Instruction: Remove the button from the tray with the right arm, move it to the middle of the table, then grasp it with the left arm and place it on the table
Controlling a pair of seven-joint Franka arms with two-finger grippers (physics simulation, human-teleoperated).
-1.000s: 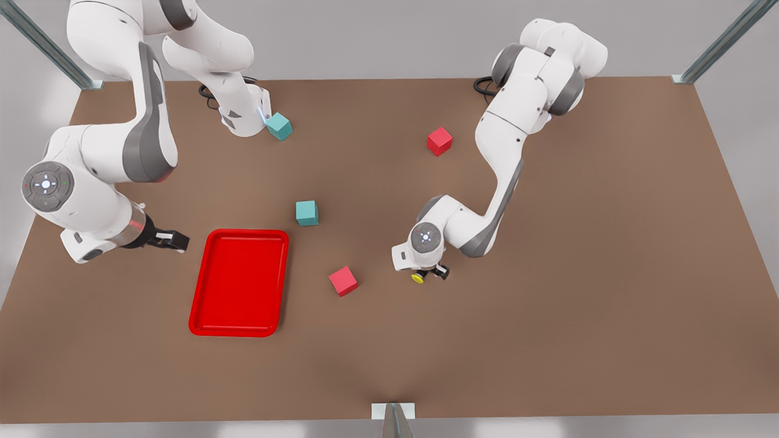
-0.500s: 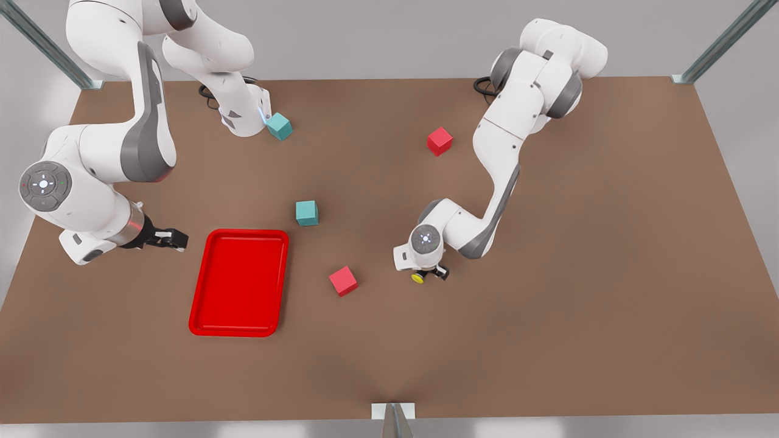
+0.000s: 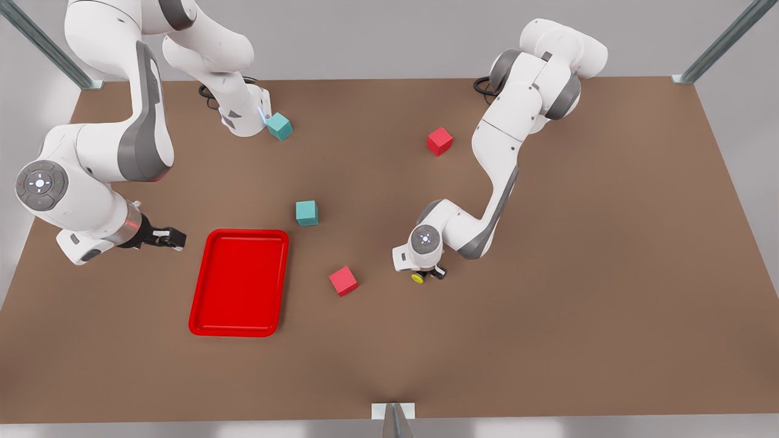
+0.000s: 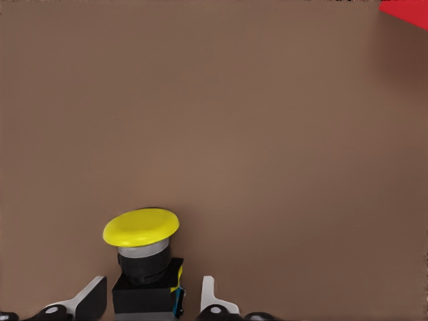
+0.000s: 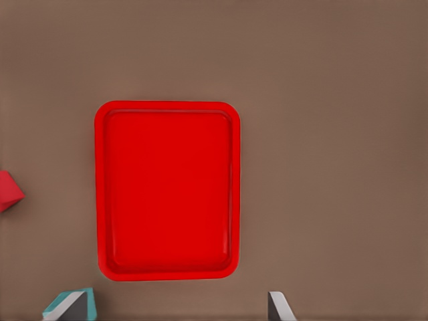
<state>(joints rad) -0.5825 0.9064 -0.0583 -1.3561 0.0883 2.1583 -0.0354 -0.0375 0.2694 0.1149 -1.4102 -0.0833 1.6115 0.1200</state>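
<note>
1. The tray [image 3: 238, 283] is placed on the table [image 3: 578, 304], toward its left edge in the front view.
2. The button [image 3: 418, 278] is located near the table's middle, at the left gripper [image 3: 428, 275].
3. The right gripper [image 3: 163, 238] is positioned just beside the tray's far-left corner.
4. Cubes [image 3: 343, 281] are scattered between tray and button and toward the far edge.

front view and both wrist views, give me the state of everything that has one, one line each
button: on its side, yellow cap pointing sideways, between the left gripper's fingers
left gripper: shut on the button, low over the table
right gripper: open, holding nothing, beside the tray
tray: flat on the table, nothing in it
teal cubes: on the table, apart
red cubes: on the table, apart
</note>
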